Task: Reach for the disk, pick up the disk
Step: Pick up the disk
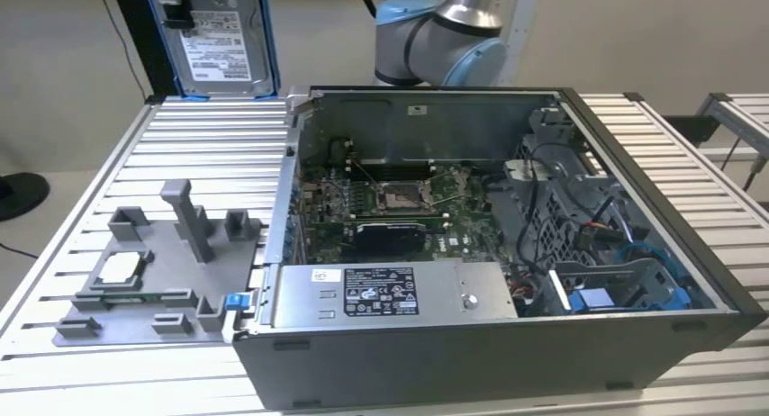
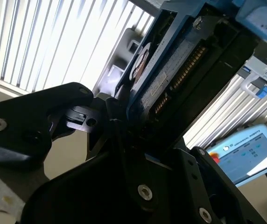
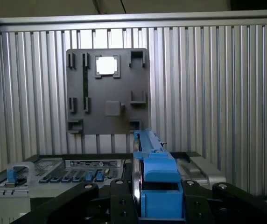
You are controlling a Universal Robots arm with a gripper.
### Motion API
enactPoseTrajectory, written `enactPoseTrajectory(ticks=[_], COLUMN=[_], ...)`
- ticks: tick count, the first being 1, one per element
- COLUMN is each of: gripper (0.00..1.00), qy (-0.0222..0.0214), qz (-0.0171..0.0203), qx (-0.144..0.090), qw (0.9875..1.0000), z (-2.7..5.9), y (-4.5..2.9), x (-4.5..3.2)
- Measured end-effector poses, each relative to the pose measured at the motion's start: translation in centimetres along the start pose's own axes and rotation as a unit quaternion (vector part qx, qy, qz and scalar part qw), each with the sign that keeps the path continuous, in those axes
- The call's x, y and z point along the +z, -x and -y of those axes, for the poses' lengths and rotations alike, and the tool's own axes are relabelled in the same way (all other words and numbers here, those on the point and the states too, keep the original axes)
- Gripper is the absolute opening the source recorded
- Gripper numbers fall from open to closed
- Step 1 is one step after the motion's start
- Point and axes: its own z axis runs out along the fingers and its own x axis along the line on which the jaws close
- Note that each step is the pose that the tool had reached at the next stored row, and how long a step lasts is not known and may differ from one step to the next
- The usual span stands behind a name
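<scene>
The disk (image 1: 222, 42), a silver drive with a white label in a blue bracket, hangs upright above the table's far corner on the exterior view's left. My gripper (image 1: 178, 13) is shut on it along one edge. In the first wrist view the blue bracket edge of the disk (image 3: 154, 170) stands between the black fingers (image 3: 119, 200). The second wrist view shows the disk (image 2: 166, 79) edge-on, connector side visible, clamped in the gripper (image 2: 124, 119).
An open computer case (image 1: 481, 366) takes up the table's middle, with a silver box with a black label (image 1: 384, 294) inside. A grey fixture plate (image 1: 180, 281) carrying a small square chip (image 1: 121, 267) lies on the exterior view's left. The arm's base (image 1: 438, 33) stands behind the case.
</scene>
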Motion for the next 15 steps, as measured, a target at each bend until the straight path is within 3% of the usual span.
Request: enactPoseTrajectory(ticks=[15], gripper=[0.0], qy=[0.0], qz=[0.0], qx=[0.0], qw=[1.0], z=[3.37], y=[0.17], x=[-0.09])
